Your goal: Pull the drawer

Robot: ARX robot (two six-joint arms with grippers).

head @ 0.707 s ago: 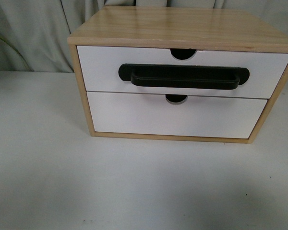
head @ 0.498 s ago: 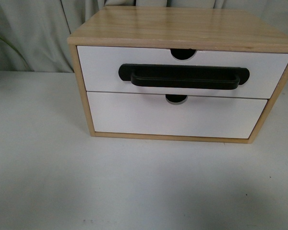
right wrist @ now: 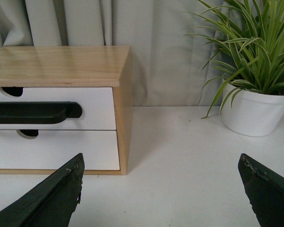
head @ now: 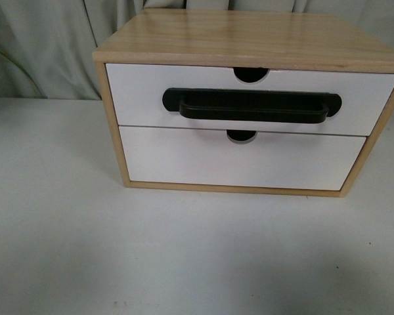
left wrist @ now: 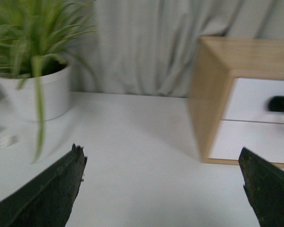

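A light wood cabinet (head: 249, 36) stands on the white table. Its upper drawer (head: 138, 92) is white-fronted, with a long black bar handle (head: 251, 105) and a half-round notch (head: 251, 73) in its top edge; it sits pushed in, flush with the frame. Neither arm shows in the front view. My left gripper (left wrist: 161, 163) is open over bare table, off the cabinet's (left wrist: 213, 94) left side. My right gripper (right wrist: 161, 168) is open too, off the cabinet's right corner, with the drawer (right wrist: 92, 101) and handle (right wrist: 33, 112) ahead of it. Nothing lies between either pair of fingers.
Below it is a plain white drawer front (head: 240, 157) with only a notch. Potted spider plants stand on either side: one (left wrist: 33, 90) in the left wrist view, one (right wrist: 255, 109) in the right wrist view. A grey curtain (head: 46, 46) hangs behind.
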